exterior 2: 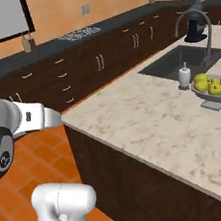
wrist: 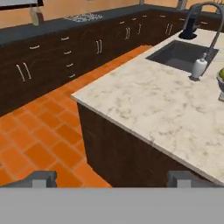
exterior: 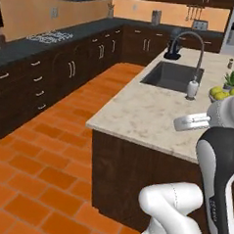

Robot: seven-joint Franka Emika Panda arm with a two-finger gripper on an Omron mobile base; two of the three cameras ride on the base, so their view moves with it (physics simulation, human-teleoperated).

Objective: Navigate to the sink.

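hand view: sink (wrist: 181,54) long axis runs along island edge; gripper (wrist: 113,178) fingers wide apart, empty.

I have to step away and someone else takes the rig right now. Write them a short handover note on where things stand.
Gripper: jaws apart, holding nothing, raised off the island's near corner.
The wide dark grey sink basin sits in the beige marble island top, at its far end, with the arched steel gooseneck faucet and a small white soap bottle at its rim.
Done: base has the island in front.
Left: drive along the orange tile floor to the sink.
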